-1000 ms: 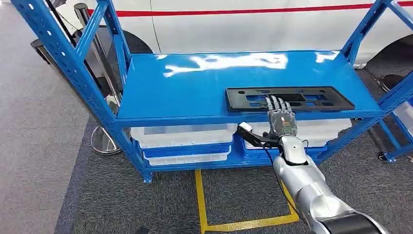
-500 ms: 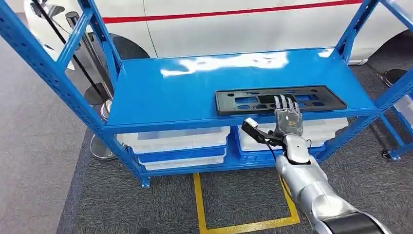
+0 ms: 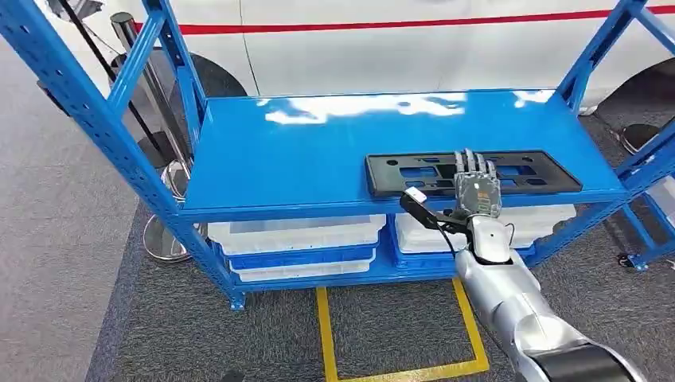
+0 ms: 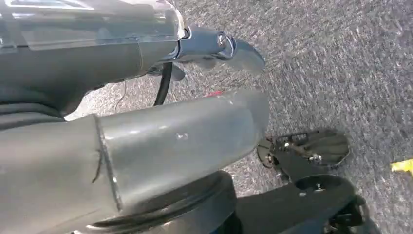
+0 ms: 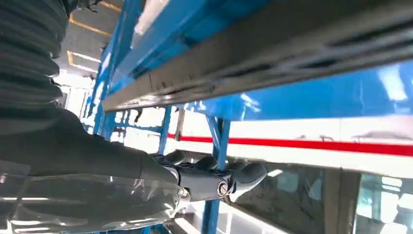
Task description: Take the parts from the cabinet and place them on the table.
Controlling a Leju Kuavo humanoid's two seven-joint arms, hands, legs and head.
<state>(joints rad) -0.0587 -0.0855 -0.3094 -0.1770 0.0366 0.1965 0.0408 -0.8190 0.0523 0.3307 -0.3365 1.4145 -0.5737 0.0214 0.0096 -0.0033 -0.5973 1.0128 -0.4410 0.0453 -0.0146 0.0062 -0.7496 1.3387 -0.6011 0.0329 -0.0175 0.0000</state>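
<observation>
A long black plastic panel part (image 3: 541, 171) with cut-outs lies flat near the front right of the blue cabinet's top shelf (image 3: 318, 151). My right hand (image 3: 476, 187) reaches over the shelf's front edge. Its fingers (image 3: 474, 165) are stretched out straight above the panel's middle, and it grips nothing. In the right wrist view my right hand (image 5: 209, 178) sits just below the blue shelf edge (image 5: 316, 97), thumb and fingers empty. My left hand (image 4: 185, 136) hangs over the grey carpet and holds nothing.
White bins (image 3: 298, 232) sit on the lower shelf, with more bins (image 3: 533, 215) behind my forearm. Blue uprights (image 3: 95, 111) frame the cabinet. A white vehicle with a red stripe (image 3: 382, 20) stands behind it. Yellow tape (image 3: 326, 334) marks the carpet and a stanchion base (image 3: 159, 239) stands at the left.
My view has shifted slightly. My right hand has moved only a little, over the panel's middle.
</observation>
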